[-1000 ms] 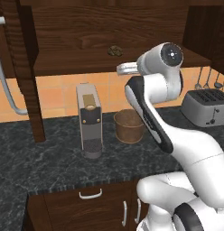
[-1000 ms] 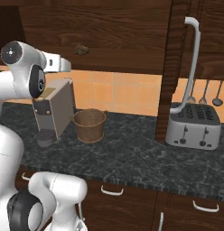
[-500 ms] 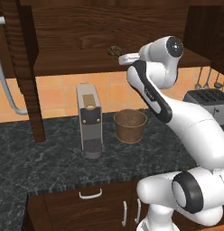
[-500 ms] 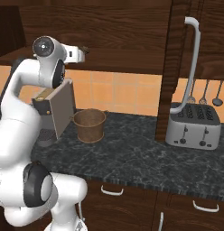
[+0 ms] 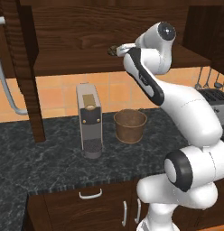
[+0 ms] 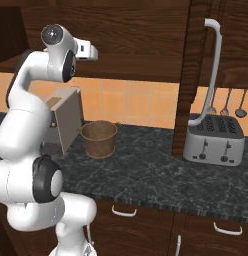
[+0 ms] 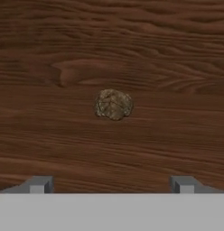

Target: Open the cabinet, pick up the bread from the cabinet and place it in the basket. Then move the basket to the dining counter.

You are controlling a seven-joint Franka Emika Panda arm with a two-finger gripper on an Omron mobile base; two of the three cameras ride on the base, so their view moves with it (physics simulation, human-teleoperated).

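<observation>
Hand view gives me the bread (image 7: 114,104), a small lumpy brown roll, lying on the dark wood shelf of the cabinet (image 7: 109,54) straight ahead of my gripper (image 7: 111,185), whose two fingers (image 7: 39,184) stand wide apart with nothing between them. From the left base view I see the cabinet (image 5: 86,40) open, the bread (image 5: 113,48) on its shelf with my hand just beside it, and below the shelf the basket (image 5: 130,126) on the black counter (image 5: 50,158), just right of the coffee machine (image 5: 89,119). Right base view shows the basket (image 6: 98,138) beside that machine and a toaster (image 6: 214,140) well apart from it, past the open door's handle (image 6: 210,75).
</observation>
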